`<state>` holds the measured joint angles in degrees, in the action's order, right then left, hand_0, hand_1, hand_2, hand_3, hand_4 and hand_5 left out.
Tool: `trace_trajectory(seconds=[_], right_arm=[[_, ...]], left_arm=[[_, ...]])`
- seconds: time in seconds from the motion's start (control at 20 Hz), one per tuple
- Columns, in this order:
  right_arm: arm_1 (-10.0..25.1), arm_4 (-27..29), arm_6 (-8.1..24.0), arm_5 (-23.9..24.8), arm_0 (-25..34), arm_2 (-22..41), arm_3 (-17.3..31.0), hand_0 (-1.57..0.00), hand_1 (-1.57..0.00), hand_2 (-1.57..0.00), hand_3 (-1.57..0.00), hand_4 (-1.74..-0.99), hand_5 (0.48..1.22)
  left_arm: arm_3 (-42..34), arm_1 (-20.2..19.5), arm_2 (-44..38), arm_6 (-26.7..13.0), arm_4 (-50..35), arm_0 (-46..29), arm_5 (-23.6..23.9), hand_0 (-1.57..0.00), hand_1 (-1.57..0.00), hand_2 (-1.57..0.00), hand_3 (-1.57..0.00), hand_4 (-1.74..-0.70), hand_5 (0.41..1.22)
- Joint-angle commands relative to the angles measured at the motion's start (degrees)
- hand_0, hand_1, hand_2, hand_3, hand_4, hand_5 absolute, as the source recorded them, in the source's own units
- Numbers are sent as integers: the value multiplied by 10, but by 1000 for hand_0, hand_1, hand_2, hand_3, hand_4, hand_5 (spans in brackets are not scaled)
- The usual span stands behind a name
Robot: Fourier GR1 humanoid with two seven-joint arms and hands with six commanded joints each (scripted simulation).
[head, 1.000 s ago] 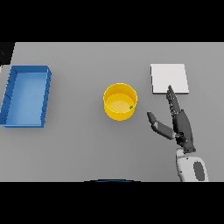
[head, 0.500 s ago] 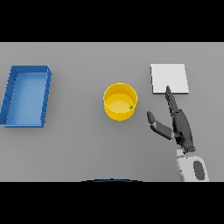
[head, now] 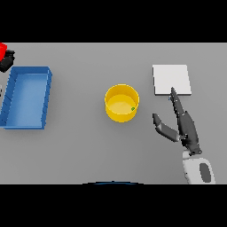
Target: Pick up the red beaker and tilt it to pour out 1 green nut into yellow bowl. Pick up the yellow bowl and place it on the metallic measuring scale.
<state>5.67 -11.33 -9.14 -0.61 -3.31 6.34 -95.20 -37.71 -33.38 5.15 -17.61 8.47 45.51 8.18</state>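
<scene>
Head view: right robot hand is released, fingers straight, thumb spread, near the desk's right edge beside the yellow bowl at mid-desk. Green nut already sits inside. I'd wrap the bowl's right wall, lift level, then onto the scale.

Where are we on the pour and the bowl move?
Pour looks done: a green nut lies inside the yellow bowl. The red beaker shows at the far left edge with the left hand, its grip unclear. The open right hand sits right of the bowl, not touching. Left: lift the bowl onto the metallic scale.
</scene>
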Motion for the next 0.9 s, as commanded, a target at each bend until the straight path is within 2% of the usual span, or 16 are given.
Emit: trace_trajectory(seconds=[0.0,0.2,0.25,0.3,0.35,0.4,0.45,0.55,0.7,0.75,0.85], right_arm=[[-5,0,5,-2,2,5,-2,1,1,1,1,-1174,676],[-7,2,2,-1,-1,3,0,1,1,1,1,-1157,671],[-9,3,6,0,-1,4,-7,1,1,1,1,-1155,669],[-6,8,9,0,2,0,-6,1,1,1,1,-1155,670],[-8,9,6,-1,-3,0,-6,1,1,1,1,-1153,670],[-10,4,9,1,2,4,-3,1,1,1,1,-1151,670],[-8,3,6,1,3,2,2,1,1,1,1,-1149,670],[-8,4,1,1,1,2,1,1,1,1,1,-1153,670],[-7,3,1,0,5,2,7,1,1,1,1,-1155,670],[-5,-4,2,5,6,1,7,1,1,1,1,-1156,665],[-4,-11,1,10,5,3,5,1,1,1,1,-1158,665]], left_arm=[[-42,1,2,-12,-9,-31,4,-1571,-1571,-1571,-1571,-1741,1151],[-164,-2,10,-85,-24,-106,22,-1571,-1571,-1571,-1571,-1741,925],[-188,-2,12,-108,-28,-118,22,-1571,-1571,-1571,-1571,-1655,868],[-209,-7,16,-128,-30,-124,13,-1571,-1571,-1526,-1525,-1521,818],[-232,-16,20,-114,-40,-138,-16,-1469,-1344,-1276,-1318,-1369,774],[-244,-20,19,-109,-57,-147,-40,-1175,-1075,-1021,-1055,-1232,737],[-259,-21,14,-111,-80,-149,-64,-940,-860,-817,-843,-1126,705],[-264,-31,12,-121,-98,-151,-101,-601,-550,-522,-539,-976,664],[-258,-40,38,-135,-73,-151,-120,-307,-281,-267,-276,-843,632],[-254,-39,46,-144,-63,-149,-119,-246,-225,-213,-220,-828,627],[-250,-40,53,-131,-47,-155,-108,-157,-143,-136,-141,-801,627]])
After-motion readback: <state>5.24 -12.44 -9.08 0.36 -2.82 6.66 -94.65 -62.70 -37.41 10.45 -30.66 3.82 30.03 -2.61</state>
